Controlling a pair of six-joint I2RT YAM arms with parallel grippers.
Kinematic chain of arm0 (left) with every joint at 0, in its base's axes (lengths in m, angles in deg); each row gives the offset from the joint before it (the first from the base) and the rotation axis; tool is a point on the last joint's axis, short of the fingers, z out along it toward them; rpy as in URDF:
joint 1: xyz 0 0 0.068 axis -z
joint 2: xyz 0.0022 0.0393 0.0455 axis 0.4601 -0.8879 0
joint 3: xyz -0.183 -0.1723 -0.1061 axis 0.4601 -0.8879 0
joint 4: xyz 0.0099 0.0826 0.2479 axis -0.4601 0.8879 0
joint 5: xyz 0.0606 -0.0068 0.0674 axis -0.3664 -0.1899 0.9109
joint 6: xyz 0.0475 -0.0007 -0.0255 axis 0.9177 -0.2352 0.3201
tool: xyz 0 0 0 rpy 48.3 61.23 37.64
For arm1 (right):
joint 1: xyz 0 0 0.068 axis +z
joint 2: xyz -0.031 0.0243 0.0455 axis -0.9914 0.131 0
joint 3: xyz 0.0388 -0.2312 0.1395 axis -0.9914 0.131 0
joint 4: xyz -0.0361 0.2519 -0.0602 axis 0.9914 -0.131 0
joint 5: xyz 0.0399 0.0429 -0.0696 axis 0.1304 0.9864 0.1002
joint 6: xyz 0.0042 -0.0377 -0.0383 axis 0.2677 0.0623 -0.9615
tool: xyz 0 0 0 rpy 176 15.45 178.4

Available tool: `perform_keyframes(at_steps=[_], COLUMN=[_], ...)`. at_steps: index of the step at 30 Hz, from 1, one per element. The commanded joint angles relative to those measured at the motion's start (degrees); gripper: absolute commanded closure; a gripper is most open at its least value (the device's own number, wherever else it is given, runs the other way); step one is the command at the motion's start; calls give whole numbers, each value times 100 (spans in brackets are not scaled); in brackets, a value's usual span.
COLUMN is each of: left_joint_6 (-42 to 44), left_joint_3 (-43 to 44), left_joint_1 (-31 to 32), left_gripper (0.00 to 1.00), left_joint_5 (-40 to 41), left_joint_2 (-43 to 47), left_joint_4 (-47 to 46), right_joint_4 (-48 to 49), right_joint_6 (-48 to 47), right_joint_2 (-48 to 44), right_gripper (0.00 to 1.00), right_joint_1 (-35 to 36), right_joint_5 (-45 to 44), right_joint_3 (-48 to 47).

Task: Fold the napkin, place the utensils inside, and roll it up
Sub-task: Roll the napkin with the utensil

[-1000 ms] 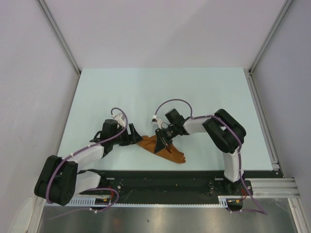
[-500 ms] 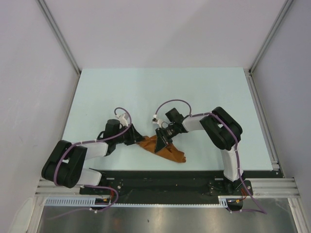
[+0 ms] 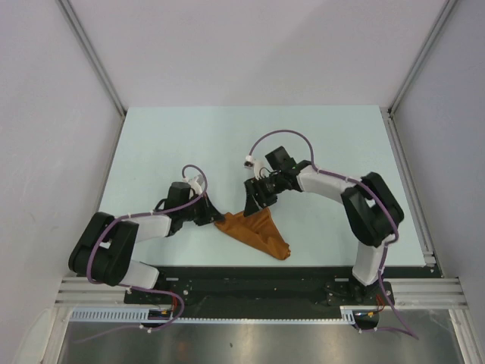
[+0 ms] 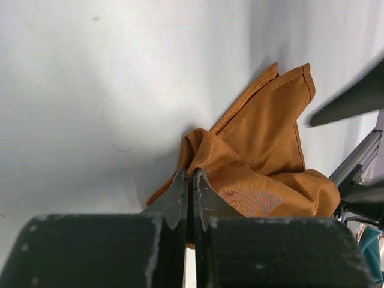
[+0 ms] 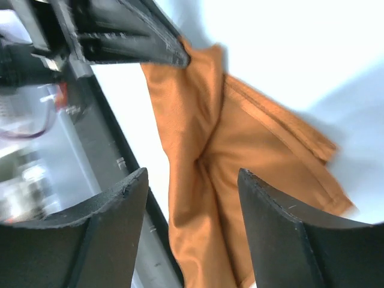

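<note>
On the pale table (image 3: 227,136) my napkin (image 3: 258,231) lies bunched, not folded yet. My left gripper (image 4: 191,180) pinches its edge. My right gripper (image 3: 252,202) is spread wide. I see no spoon.

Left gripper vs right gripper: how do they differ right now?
1. The left gripper is shut, pinching a fold of the napkin. The right gripper is open, jaws wide apart, gripping nothing.
2. In the top view, the left gripper meets the napkin at its left corner, while the right gripper sits at its far point.
Shared: both are dark, two-fingered and aimed at the same napkin.
</note>
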Motion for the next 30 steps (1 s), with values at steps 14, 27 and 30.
perform_keyframes(at_steps=[14,27,30], left_joint_6=[307,325,325], left_joint_3=[461,514,558], left_joint_1=[0,-9,-9], left_gripper=[100,100,100], left_joint_5=[22,-31,-40], left_joint_2=[-371,-363,-336], left_joint_4=[408,461,487], right_joint_4=[999,929,946], right_joint_6=[-925,-1171,-1197], right_joint_2=[-1339,-812,-715], right_gripper=[36,36,36], right_joint_1=[2204,2301,2327], right_joint_5=[-3626,-3942,-4074], right_joint_3=[808,747,791])
